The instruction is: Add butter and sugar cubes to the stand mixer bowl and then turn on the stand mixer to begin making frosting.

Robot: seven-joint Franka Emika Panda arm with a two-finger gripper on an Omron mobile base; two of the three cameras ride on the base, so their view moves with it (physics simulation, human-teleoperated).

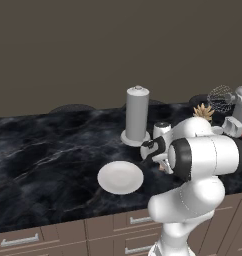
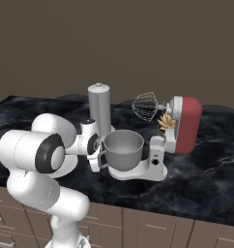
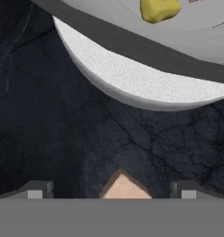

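One sugar cube (image 3: 124,187) sat between the spread fingers (image 3: 35,190), untouched on the dark worktop (image 3: 49,139). Butter (image 3: 159,10) lay in the bowl (image 3: 132,83).

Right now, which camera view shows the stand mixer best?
The right base view: the whole stand mixer, red head, whisk and base, is visible. The left base view cuts it off at the right edge, past the arm. The hand view gives a close pale curved rim, possibly its bowl.
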